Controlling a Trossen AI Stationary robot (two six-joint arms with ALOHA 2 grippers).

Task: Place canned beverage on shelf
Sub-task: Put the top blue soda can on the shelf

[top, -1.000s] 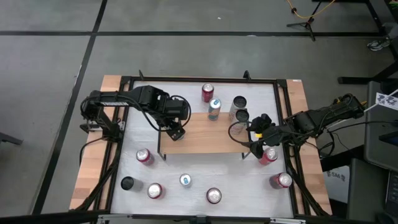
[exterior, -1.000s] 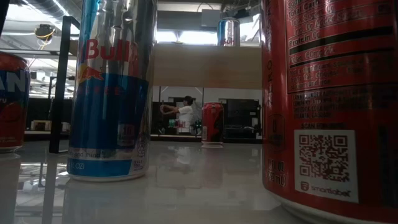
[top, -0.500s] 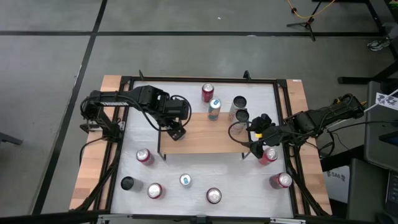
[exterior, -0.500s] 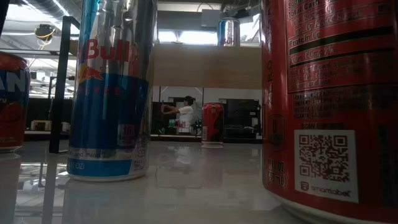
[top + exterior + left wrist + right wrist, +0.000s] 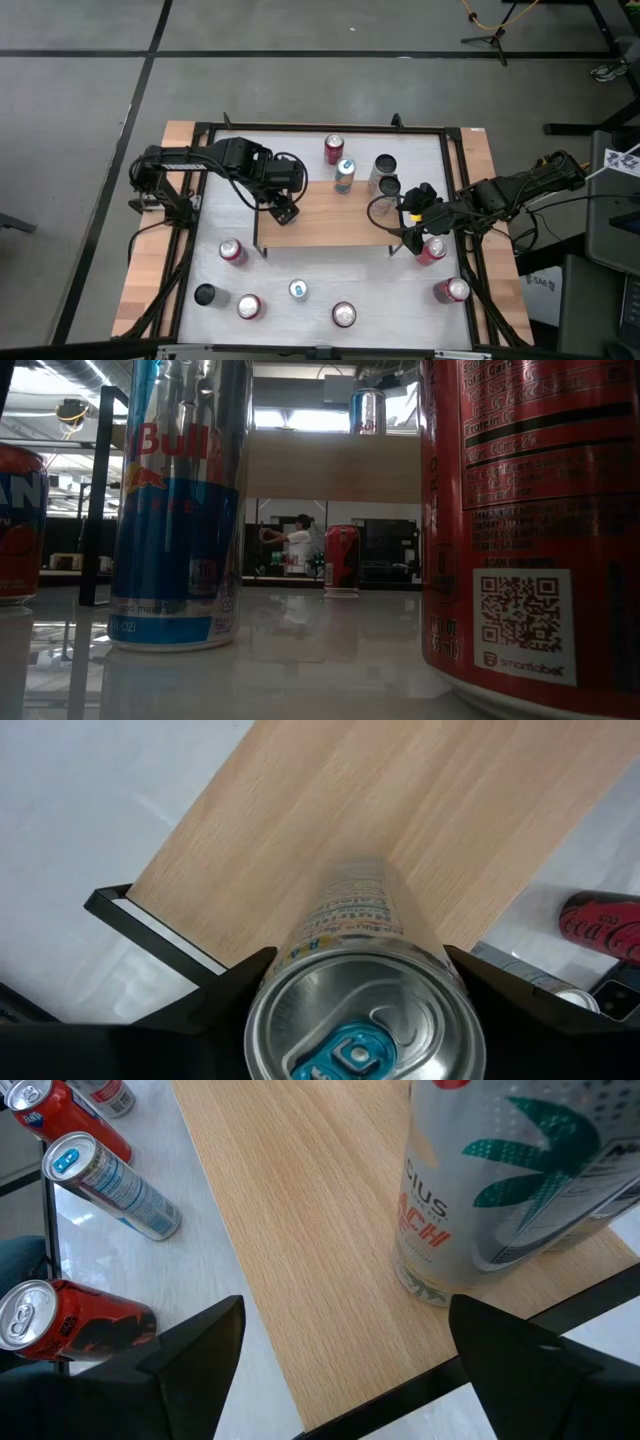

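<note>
The white worktop (image 5: 320, 275) carries one shelf (image 5: 330, 225), a low wooden board on black legs, at its centre. The left gripper (image 5: 285, 212) is over the shelf's left end, its jaws clamped on a slim can (image 5: 365, 1010) with a blue tab; the can is upright above the board, though whether its base touches the wood I cannot tell. The right gripper (image 5: 412, 222) waits at the shelf's right end, jaws wide and holding nothing, near a silver can (image 5: 480, 1200) that already stands on the board. I judge the task as well begun: at least one can is shelved, this one needs only lowering and release, and most cans are still down on the worktop. From above I count eleven other cans: six red, two slim blue-tabbed, two by the shelf's far right corner, one black.
</note>
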